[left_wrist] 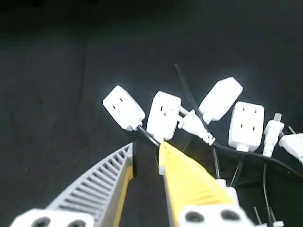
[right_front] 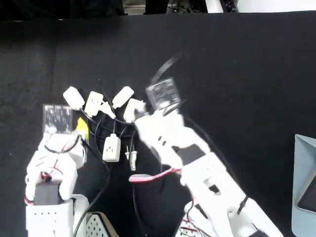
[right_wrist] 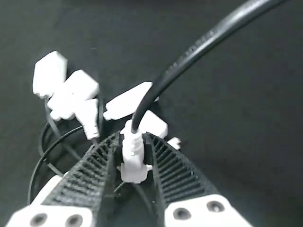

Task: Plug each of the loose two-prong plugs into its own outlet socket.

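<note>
Several white outlet sockets lie in a fan on the black table: one (right_front: pixel 73 97) at the left, one (right_front: pixel 93 103) beside it, one (right_front: pixel 122 97) farther right, and one (right_front: pixel 111 147) nearer the arms. My right gripper (right_wrist: pixel 132 138) is shut on a white two-prong plug (right_wrist: pixel 132 158) with a black cable, just above a socket (right_wrist: pixel 152 124). In the high view this gripper (right_front: pixel 139 112) sits over the rightmost socket (right_front: pixel 132 109). My left gripper (left_wrist: pixel 147 145) stands open and holds nothing, close to two sockets (left_wrist: pixel 123 108) (left_wrist: pixel 164 115). A plug (left_wrist: pixel 194 124) lies against the second socket. A loose plug (right_front: pixel 132 158) rests at centre.
Black cables (right_front: pixel 101 185) loop between the arms and under the sockets. A grey tray (right_front: pixel 305 185) stands at the right edge. The far and right parts of the table are bare black cloth (right_front: pixel 237 74).
</note>
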